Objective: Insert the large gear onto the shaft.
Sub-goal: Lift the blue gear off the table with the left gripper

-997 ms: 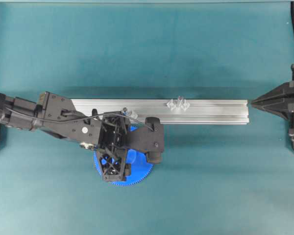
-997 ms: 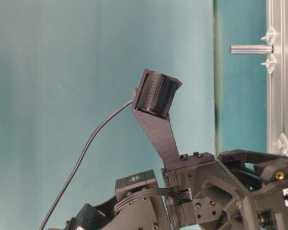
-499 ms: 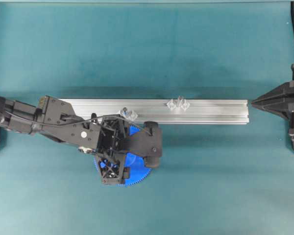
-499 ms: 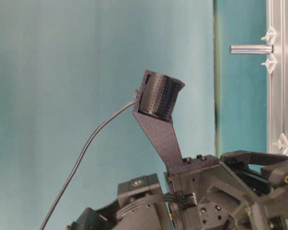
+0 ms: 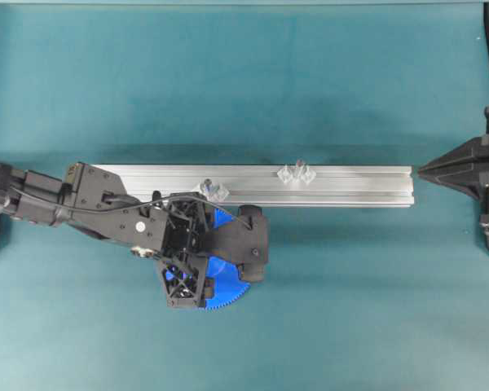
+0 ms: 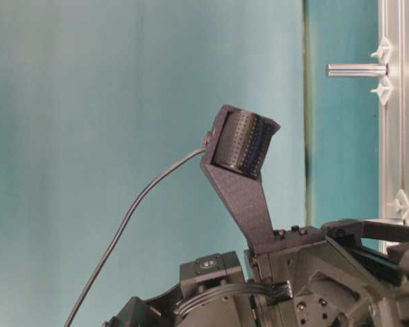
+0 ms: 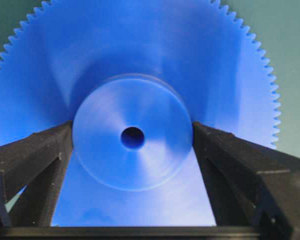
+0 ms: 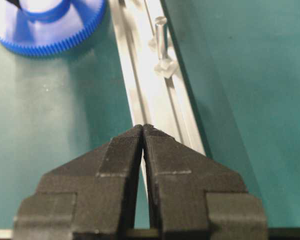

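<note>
The large gear point(image 7: 140, 60) is a bright-blue toothed disc with a raised hub and a small centre hole. In the left wrist view my left gripper point(image 7: 132, 132) is shut on the hub, one black finger against each side. From overhead the gear point(image 5: 228, 287) lies mostly hidden under the left arm, just in front of the rail. Two shafts stand on clear mounts on the rail, one point(image 5: 212, 190) beside the left wrist and one point(image 5: 297, 173) further right. My right gripper point(image 8: 142, 127) is shut and empty at the rail's right end point(image 5: 424, 171).
A long aluminium rail point(image 5: 350, 185) lies across the middle of the teal table. The right wrist view shows the rail point(image 8: 155, 100), a shaft point(image 8: 161, 37) and the gear's rim point(image 8: 45, 30). The table-level view shows a shaft point(image 6: 354, 69) and the left wrist camera mount point(image 6: 242, 143).
My left arm has shifted a little left and toward the front edge with the gear under it. Its camera mount moved right in the table-level view. The right arm has not moved.
</note>
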Tool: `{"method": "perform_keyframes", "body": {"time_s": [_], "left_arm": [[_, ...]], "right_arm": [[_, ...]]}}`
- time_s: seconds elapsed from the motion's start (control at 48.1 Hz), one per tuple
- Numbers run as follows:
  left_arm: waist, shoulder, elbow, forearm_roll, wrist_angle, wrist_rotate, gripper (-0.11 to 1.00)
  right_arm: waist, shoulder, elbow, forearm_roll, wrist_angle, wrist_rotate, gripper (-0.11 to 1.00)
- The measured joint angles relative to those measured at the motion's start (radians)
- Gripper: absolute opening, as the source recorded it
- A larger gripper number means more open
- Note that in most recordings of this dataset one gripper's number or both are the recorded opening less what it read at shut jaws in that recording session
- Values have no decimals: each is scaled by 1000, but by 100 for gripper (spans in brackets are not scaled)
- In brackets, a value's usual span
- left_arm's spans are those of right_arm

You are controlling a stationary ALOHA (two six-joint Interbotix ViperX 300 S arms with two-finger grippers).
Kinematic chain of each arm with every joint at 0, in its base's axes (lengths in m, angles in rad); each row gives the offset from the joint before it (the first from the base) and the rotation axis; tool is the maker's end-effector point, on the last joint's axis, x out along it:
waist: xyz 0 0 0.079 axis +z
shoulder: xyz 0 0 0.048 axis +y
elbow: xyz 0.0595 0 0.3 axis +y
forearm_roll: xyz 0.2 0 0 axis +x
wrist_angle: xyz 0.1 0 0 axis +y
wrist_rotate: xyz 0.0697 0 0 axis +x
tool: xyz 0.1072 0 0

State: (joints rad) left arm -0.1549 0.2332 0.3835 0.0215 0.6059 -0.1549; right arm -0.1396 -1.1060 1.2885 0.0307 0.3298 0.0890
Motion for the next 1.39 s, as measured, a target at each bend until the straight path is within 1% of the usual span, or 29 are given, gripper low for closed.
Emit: {"method": "perform_keyframes", "body": {"time_s": [0.27, 0.374, 0.478, 0.561, 0.789, 1.059, 1.267, 1.329, 1.392], "left_arm": [[0, 0, 8, 0, -17, -3, 93], [0, -2, 9, 0, -20, -3, 91], [0, -2, 12, 0, -21, 0, 86], [0, -5, 15, 0, -25, 0, 78], [0, -6, 20, 0, -26, 2, 78], [0, -18, 26, 0, -37, 34, 78], [0, -29, 26, 0, -37, 46, 78], [0, -43, 26, -2, -34, 40, 78], [-3, -58, 21, -2, -32, 48, 78]], "right_arm": [[0, -2, 0, 0, 0, 0, 13], [0, -2, 0, 0, 0, 3, 13], [0, -2, 0, 0, -2, 15, 14], [0, -2, 0, 0, -2, 18, 13], [0, -2, 0, 0, -2, 20, 13], [0, -5, -2, 0, -2, 20, 13], [0, -17, 0, 0, -2, 20, 13], [0, -20, 0, 0, -2, 20, 13], [0, -21, -2, 0, -2, 20, 13]]}}
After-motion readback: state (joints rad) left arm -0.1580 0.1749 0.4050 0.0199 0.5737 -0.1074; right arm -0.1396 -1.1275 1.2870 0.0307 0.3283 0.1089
